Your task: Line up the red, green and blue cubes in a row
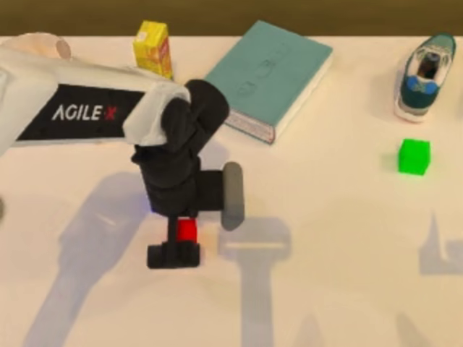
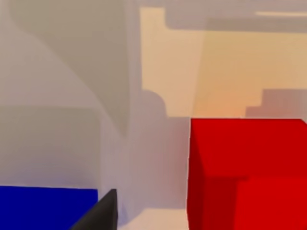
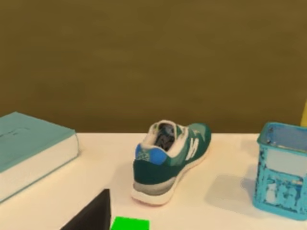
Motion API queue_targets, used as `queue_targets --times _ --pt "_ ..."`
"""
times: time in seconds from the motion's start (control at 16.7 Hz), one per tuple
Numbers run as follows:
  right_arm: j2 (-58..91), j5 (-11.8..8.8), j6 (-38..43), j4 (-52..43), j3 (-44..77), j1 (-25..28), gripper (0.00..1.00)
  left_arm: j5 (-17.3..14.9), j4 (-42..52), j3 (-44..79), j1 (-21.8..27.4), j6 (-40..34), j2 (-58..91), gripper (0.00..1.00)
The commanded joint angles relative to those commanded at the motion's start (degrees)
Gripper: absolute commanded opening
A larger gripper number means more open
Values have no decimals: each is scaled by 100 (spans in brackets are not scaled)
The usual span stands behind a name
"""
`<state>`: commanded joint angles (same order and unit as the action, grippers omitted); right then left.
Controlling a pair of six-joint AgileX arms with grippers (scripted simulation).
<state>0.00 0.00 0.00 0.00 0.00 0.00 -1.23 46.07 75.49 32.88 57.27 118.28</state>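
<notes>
1. The pale tabletop [image 1: 325,275] holds one thick teal hardcover book [image 1: 271,76] at twelve o'clock and one teal-and-white sneaker [image 1: 425,72] at two o'clock.
2. One small yellow juice carton [image 1: 153,47] stands at eleven o'clock.
3. My left gripper [image 1: 174,246] is low at the centre, jaws around the small red cube [image 1: 187,230]; whether they clamp it, I cannot tell.
4. Three cubes in all: one bright green cube [image 1: 414,156] well apart at three o'clock, one deep blue cube [image 2: 45,207] near the red.
5. I judge that no row is made yet.

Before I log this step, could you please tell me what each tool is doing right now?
Left tool: down around the red cube; whether it grips cannot be told.
Right tool: not visible in the top view; state cannot be told.
</notes>
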Motion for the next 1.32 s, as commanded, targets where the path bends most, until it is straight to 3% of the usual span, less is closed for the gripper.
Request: queue_targets --times 0.18,0.66,1.02,1.32 --pt "0 0 0 0 0 0 100 0 99 78 -9 16 -43 100" --pt "0 0 0 0 0 0 100 4 1426 828 -139 4 -602 100" --pt "170 -11 35 -116 173 23 100 12 1323 680 -174 -54 -722 100" --pt "1650 -32 291 -1025 1649 132 100 72 620 -400 -732 -620 -2001 100"
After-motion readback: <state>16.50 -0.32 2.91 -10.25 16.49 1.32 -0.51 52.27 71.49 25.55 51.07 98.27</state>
